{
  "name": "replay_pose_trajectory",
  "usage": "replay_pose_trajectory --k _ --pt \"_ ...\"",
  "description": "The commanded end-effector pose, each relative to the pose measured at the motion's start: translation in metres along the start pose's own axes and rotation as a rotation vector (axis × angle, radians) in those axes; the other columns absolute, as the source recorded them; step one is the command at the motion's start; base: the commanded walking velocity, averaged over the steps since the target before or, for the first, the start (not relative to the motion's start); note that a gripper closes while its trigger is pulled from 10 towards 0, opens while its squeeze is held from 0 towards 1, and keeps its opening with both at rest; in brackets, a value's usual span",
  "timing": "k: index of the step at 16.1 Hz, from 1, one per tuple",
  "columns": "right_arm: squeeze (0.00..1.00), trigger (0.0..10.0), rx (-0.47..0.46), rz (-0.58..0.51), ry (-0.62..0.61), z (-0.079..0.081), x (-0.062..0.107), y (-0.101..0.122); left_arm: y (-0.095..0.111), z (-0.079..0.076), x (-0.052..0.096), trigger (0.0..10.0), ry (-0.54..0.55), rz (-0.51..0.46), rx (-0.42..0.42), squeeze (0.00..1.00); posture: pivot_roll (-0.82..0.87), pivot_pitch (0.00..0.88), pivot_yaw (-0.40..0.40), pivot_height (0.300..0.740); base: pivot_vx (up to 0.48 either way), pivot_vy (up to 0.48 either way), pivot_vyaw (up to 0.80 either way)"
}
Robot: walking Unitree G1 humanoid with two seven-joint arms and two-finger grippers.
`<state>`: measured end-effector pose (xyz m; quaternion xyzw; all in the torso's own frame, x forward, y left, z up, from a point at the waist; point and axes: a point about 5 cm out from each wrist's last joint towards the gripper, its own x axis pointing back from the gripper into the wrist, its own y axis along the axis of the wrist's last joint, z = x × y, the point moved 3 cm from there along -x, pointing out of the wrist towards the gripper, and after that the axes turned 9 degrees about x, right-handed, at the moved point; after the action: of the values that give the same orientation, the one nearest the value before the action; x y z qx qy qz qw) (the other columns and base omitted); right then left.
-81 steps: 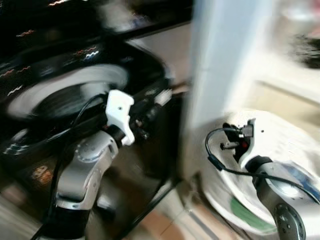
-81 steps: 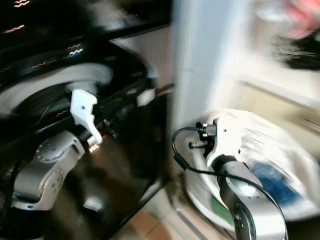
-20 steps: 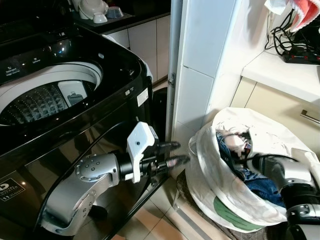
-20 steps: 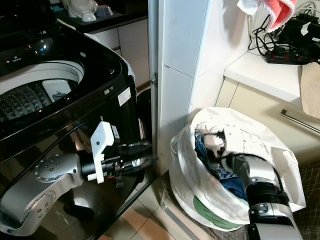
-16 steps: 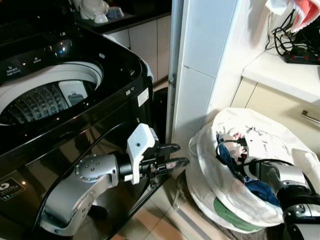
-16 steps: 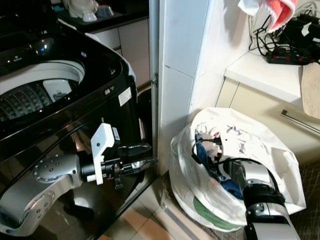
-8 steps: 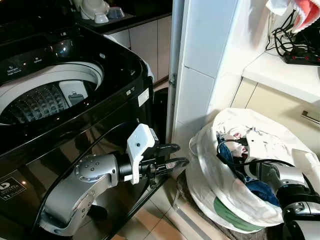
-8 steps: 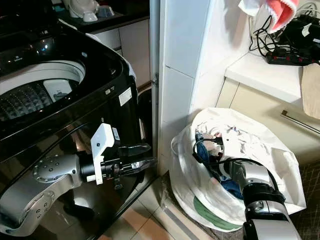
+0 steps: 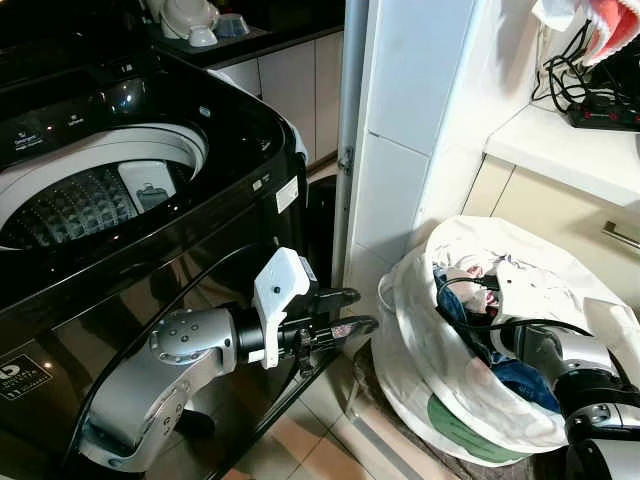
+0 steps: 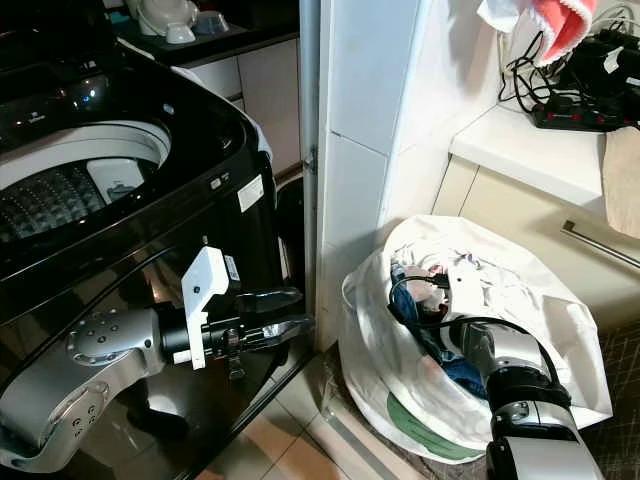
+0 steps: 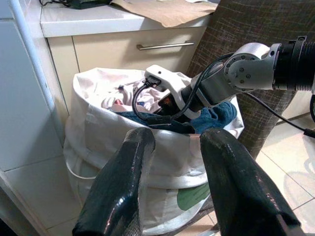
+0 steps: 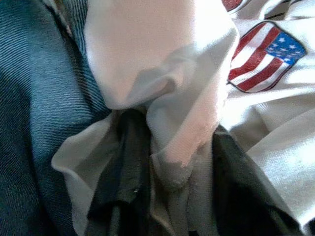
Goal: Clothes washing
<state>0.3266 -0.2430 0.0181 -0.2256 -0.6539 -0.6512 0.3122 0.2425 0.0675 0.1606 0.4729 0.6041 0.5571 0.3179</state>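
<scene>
Right gripper (image 12: 167, 162) buried in white laundry bag (image 9: 420, 330), pinching a fold of white garment (image 12: 162, 88) beside denim (image 12: 34, 98). Left gripper (image 9: 345, 310) spread, holding nothing, near washer (image 9: 250, 150) front corner. Risk: thin fold slipping out, or neighbouring clothes dragged over bag rim.
</scene>
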Motion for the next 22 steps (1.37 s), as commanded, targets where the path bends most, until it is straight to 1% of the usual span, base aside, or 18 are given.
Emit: replay_pose_trajectory --k 1,2,4,5,7,8,10,11,12,13,15,16,17,18,19,20,21,22 --pt "0.00 0.0 -0.009 -0.035 -0.007 -0.006 0.004 0.012 0.004 -0.002 -0.001 10.0 -0.012 -0.003 -0.019 0.00 -0.07 0.000 0.000 0.740 0.000 0.000 0.00" --pt "0.00 0.0 -0.012 -0.068 -0.004 -0.010 0.009 0.021 0.005 0.000 0.000 10.0 0.004 -0.012 -0.029 0.00 -0.07 0.000 0.000 0.740 0.000 0.000 0.00" --pt "0.00 0.0 -0.031 -0.186 0.013 -0.020 0.033 0.054 0.010 0.007 0.001 10.0 0.053 -0.040 -0.041 0.00 -0.07 0.000 0.000 0.740 0.000 0.000 0.00" --pt "0.00 0.0 -0.035 -0.223 0.026 -0.021 0.041 0.065 0.011 0.008 0.001 10.0 0.059 -0.048 -0.042 0.00 -0.07 0.000 0.006 0.740 0.000 0.000 0.00" --pt "0.00 0.0 -0.053 -0.422 0.122 -0.024 0.084 0.114 0.016 0.011 -0.001 10.0 0.067 -0.073 -0.045 0.00 -0.08 0.000 0.014 0.740 0.000 0.000 0.00" --pt "0.00 0.0 -0.053 -0.486 0.162 -0.022 0.101 0.128 0.018 0.012 -0.002 10.0 0.070 -0.082 -0.048 0.00 -0.08 0.000 0.017 0.740 0.000 0.000 0.00" --pt "0.00 0.0 -0.012 -0.699 0.306 -0.009 0.161 0.174 0.030 0.017 -0.006 10.0 0.093 -0.143 -0.068 0.00 -0.09 0.000 0.023 0.740 0.000 0.000 0.00" --pt "0.00 0.0 0.033 -0.764 0.358 0.001 0.183 0.188 0.043 0.020 -0.009 10.0 0.111 -0.194 -0.088 0.00 -0.09 0.000 0.024 0.740 0.000 0.000 0.00" --pt "0.00 0.0 0.083 -0.815 0.392 0.009 0.200 0.197 0.053 0.024 -0.010 10.0 0.129 -0.240 -0.103 0.00 -0.10 0.000 0.025 0.740 0.000 0.000 0.00" --pt "0.00 0.0 0.102 -0.846 0.414 0.013 0.209 0.203 0.059 0.027 -0.010 10.0 0.140 -0.265 -0.109 0.00 -0.10 0.000 0.025 0.740 0.000 0.000 0.00" --pt "0.00 0.0 0.108 -0.974 0.499 0.024 0.242 0.222 0.075 0.031 -0.009 10.0 0.159 -0.339 -0.107 0.00 -0.10 0.000 0.022 0.740 0.000 0.000 0.00" --pt "0.00 0.0 0.099 -1.015 0.524 0.026 0.254 0.227 0.077 0.030 -0.009 10.0 0.156 -0.351 -0.109 0.00 -0.10 0.000 0.022 0.740 0.000 0.000 0.00" --pt "0.00 0.0 0.106 -1.021 0.529 0.027 0.258 0.227 0.078 0.029 -0.010 10.0 0.156 -0.355 -0.116 0.00 -0.10 0.000 0.017 0.740 0.000 0.000 0.00" --pt "0.00 0.0 0.140 -0.981 0.490 0.024 0.257 0.221 0.083 0.027 -0.012 10.0 0.154 -0.388 -0.121 0.00 -0.10 0.000 0.015 0.740 0.000 0.000 0.00" --pt "0.00 0.0 0.150 -0.962 0.464 0.022 0.255 0.218 0.086 0.027 -0.012 10.0 0.157 -0.403 -0.119 0.00 -0.10 0.000 0.015 0.740 0.000 0.000 0.00" --pt "0.00 0.0 0.119 -0.947 0.451 0.018 0.252 0.214 0.094 0.028 -0.013 10.0 0.162 -0.445 -0.108 0.00 -0.10 0.000 0.017 0.740 0.000 0.000 0.00" --pt "0.00 0.0 0.095 -0.945 0.469 0.019 0.251 0.211 0.105 0.028 -0.015 10.0 0.154 -0.494 -0.094 0.00 -0.10 0.000 0.015 0.740 0.000 0.000 0.00" --pt "0.00 0.0 0.087 -0.946 0.486 0.021 0.250 0.210 0.117 0.027 -0.020 10.0 0.130 -0.554 -0.058 0.00 -0.10 0.000 0.015 0.740 0.000 0.000 0.00"
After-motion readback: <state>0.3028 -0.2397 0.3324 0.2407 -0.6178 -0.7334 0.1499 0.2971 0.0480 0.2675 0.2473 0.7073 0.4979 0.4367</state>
